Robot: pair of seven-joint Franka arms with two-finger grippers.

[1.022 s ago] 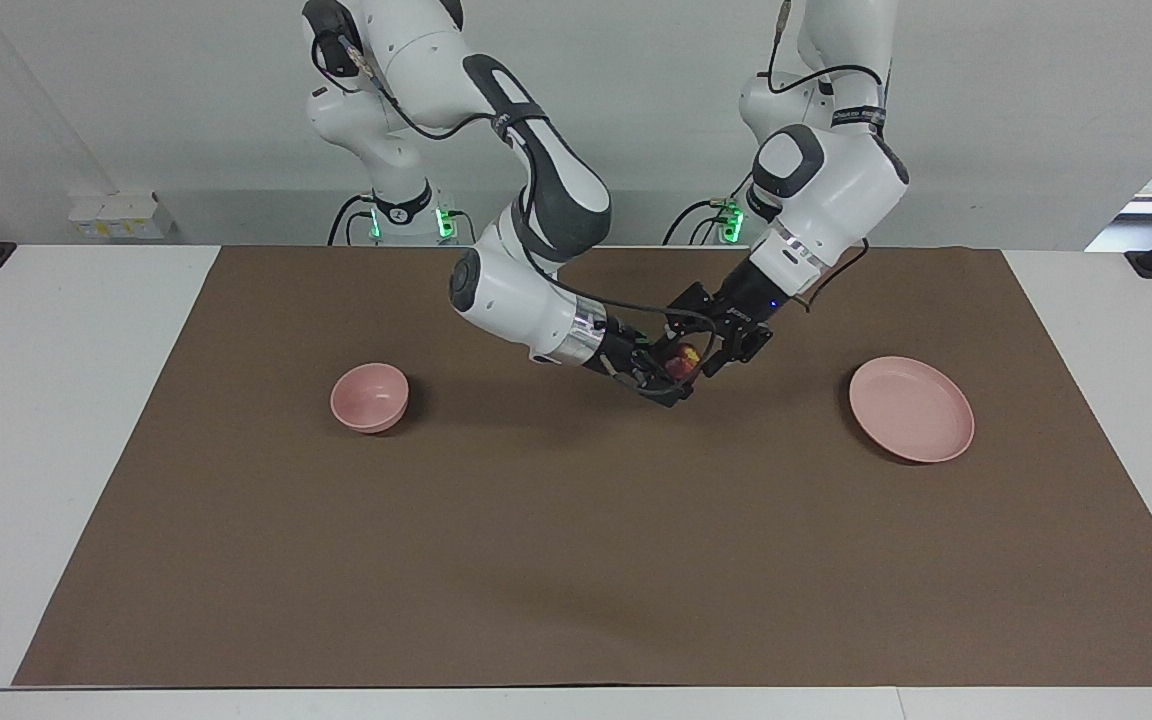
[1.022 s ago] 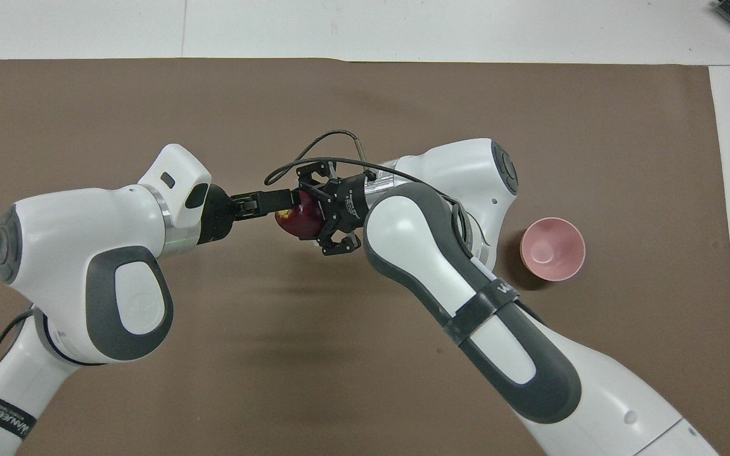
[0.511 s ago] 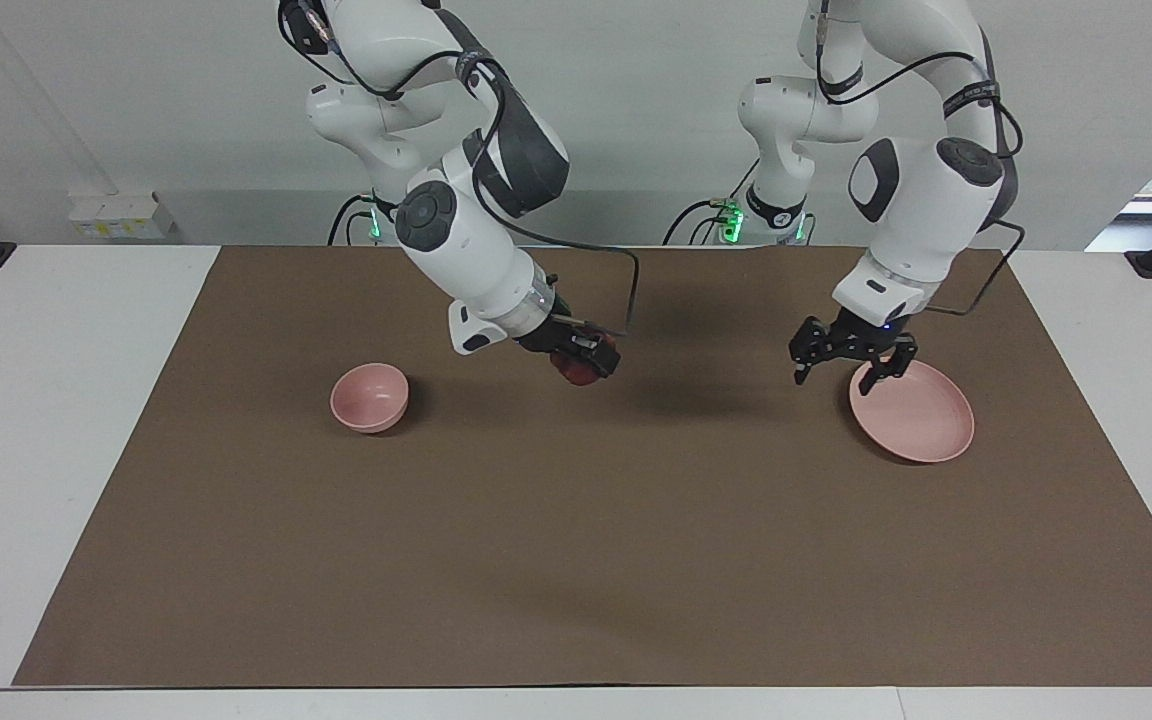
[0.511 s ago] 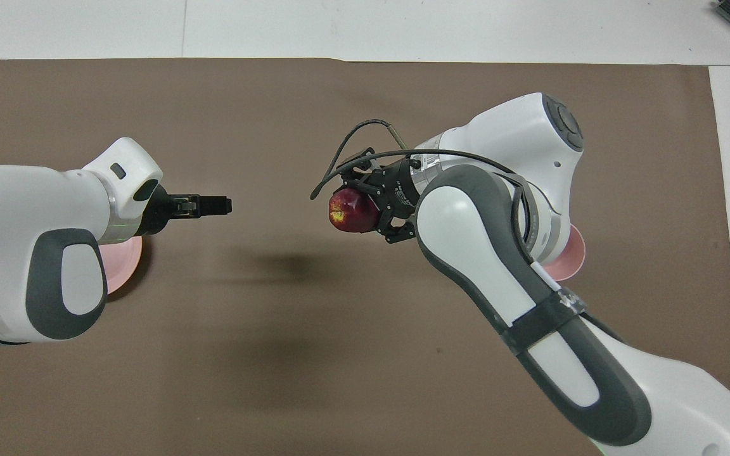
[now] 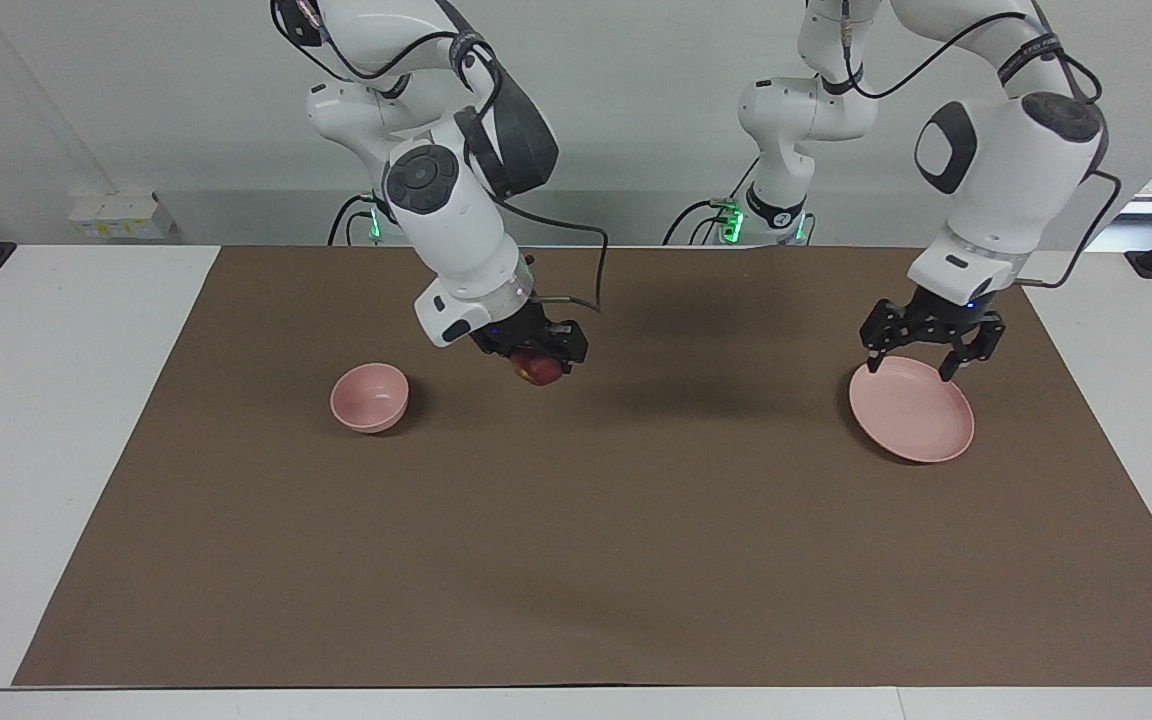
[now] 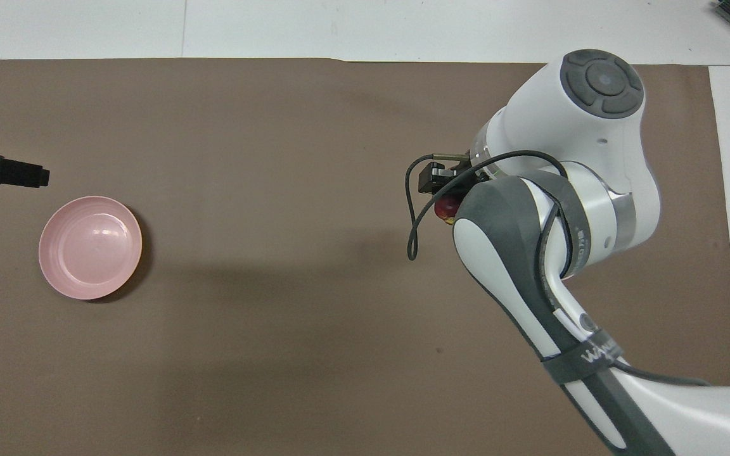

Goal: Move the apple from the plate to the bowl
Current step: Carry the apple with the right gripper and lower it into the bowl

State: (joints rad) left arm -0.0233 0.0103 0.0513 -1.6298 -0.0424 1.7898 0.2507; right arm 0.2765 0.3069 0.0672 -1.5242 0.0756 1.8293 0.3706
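Apple (image 5: 536, 371) hangs in right gripper (image 5: 534, 362) (above mat).

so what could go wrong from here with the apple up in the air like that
1. The small dark red apple hangs in the right end effector over bare brown mat; a slipping grip would drop it short of the small deep pink bowl.
2. The bowl is narrow, so an off-centre release could bounce off its rim.
The open left end effector is moving back beside the wide pink plate.
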